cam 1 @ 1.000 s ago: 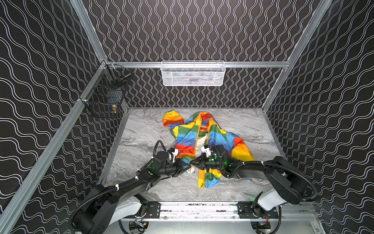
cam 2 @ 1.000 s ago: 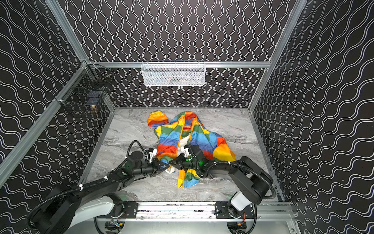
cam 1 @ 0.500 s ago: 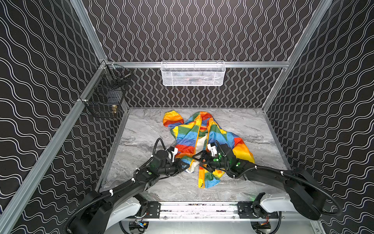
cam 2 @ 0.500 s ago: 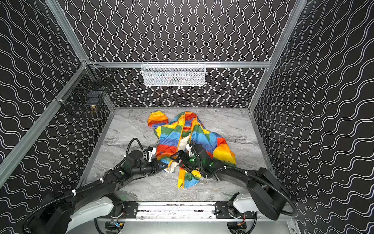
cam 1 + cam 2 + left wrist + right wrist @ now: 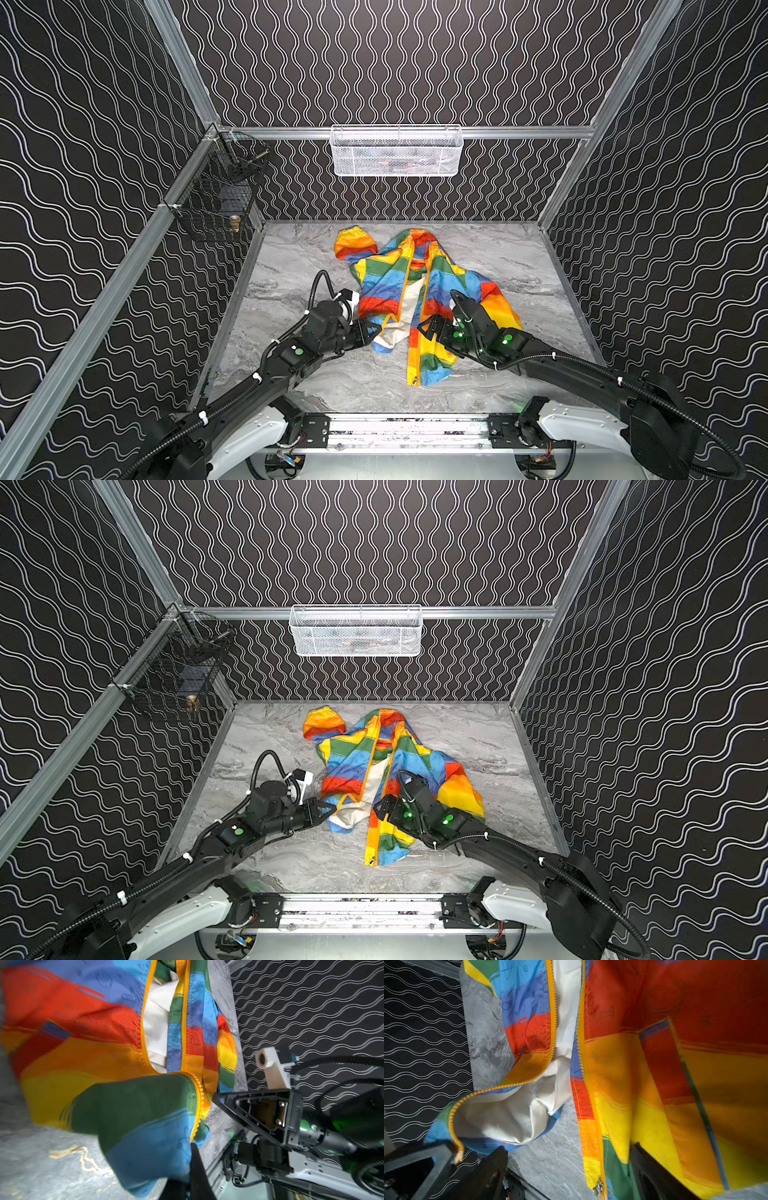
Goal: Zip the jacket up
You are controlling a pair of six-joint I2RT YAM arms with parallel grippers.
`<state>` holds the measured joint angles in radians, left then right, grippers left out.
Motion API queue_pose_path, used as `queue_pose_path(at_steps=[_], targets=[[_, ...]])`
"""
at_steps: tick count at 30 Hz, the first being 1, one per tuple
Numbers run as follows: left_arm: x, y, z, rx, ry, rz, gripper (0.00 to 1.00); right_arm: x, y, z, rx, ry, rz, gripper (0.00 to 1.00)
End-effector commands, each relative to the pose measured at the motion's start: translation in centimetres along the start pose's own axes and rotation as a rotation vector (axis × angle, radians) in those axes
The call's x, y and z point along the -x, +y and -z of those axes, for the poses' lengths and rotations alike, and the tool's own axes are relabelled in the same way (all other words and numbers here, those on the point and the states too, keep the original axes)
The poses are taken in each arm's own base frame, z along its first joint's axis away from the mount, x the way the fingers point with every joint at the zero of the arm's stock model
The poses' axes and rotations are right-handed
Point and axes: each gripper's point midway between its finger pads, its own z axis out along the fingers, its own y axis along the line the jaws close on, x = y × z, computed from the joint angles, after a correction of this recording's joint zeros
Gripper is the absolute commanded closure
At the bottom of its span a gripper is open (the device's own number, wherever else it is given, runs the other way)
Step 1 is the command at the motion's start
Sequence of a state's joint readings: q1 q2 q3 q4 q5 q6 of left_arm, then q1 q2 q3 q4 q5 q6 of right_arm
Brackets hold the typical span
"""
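The rainbow-striped jacket (image 5: 395,274) (image 5: 357,754) lies on the marble table, its front parted low down with white lining (image 5: 512,1118) showing. My left gripper (image 5: 374,330) (image 5: 187,1174) is shut on the blue bottom corner of one front panel (image 5: 149,1153), by the orange zipper teeth. My right gripper (image 5: 426,328) (image 5: 569,1167) hovers open over the other panel. Bare table and that panel's orange zipper band lie between its fingers (image 5: 492,1167). The metal zipper slider (image 5: 599,1187) (image 5: 414,380) sits at that band's bottom end.
A white mesh basket (image 5: 397,151) hangs on the back wall and a black wire basket (image 5: 216,203) on the left wall. Patterned walls close in the table (image 5: 291,266) on three sides. The arms' metal rail (image 5: 407,428) runs along the front.
My right gripper has opened and let go of the jacket's left panel, and its arm has stretched out lower. The left gripper keeps its hold in nearly the same place.
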<state>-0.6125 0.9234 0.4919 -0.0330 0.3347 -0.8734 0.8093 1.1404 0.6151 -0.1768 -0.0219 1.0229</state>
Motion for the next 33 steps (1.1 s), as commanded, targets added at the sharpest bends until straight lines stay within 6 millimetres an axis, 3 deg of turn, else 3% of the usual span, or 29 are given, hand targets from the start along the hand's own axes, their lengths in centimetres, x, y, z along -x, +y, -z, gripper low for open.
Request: queue_pose_path(at_steps=[1,8,14,26,33], targets=[[0.9,0.9,0.4,0.064,-0.048,-0.099,1.0,0.6,-1.0,0.8,-0.064,-0.078,0.08,0.04],[2.1,0.6,1.2,0.046,-0.133,-0.182,1.0,2.4,-2.1,3.6,-0.087,-0.22,0.098,0.01],[2.5,1.7,1.6,0.117,-0.139,-0.167,1.0,3.2,-2.7,5.7,-0.03,-0.318,0.073,0.01],[4.4,1.5,4.0,0.164,-0.244,-0.149,1.0,2.8,-2.9,6.3,-0.035,-0.292,0.03,0.04],[3.9,1.6,3.2,0.114,-0.228,-0.106,1.0,-0.3,0.1,4.4,0.065,-0.074,0.1,0.33]])
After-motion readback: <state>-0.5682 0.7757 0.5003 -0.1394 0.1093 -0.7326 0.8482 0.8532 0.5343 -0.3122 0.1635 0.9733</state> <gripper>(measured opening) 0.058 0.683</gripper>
